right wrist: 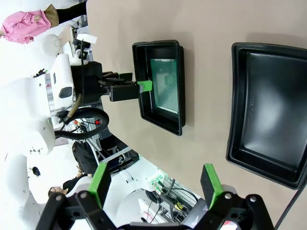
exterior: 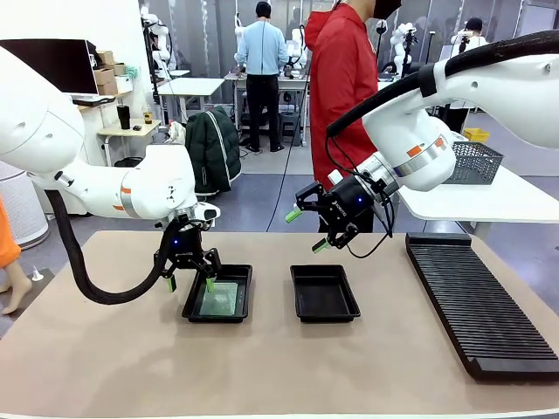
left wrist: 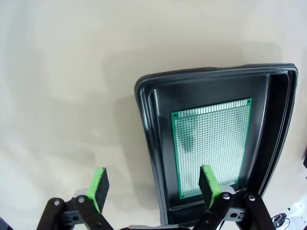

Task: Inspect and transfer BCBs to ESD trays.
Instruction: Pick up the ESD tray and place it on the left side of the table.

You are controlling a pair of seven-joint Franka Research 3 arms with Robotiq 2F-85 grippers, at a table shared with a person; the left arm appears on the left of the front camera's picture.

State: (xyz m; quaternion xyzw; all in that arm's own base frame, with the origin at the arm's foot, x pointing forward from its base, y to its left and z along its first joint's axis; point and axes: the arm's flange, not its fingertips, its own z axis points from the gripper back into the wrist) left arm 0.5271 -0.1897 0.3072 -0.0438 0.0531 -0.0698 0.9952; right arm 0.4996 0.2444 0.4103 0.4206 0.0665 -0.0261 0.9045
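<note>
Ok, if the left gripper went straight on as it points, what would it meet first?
Likely the rim of the shallow black plastic tray holding the green circuit board; the open left gripper straddles it, depth unclear.

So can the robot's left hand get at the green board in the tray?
Probably yes: the left gripper hangs open just above the ESD tray edge, partly over the BCB, and nothing covers it.
</note>
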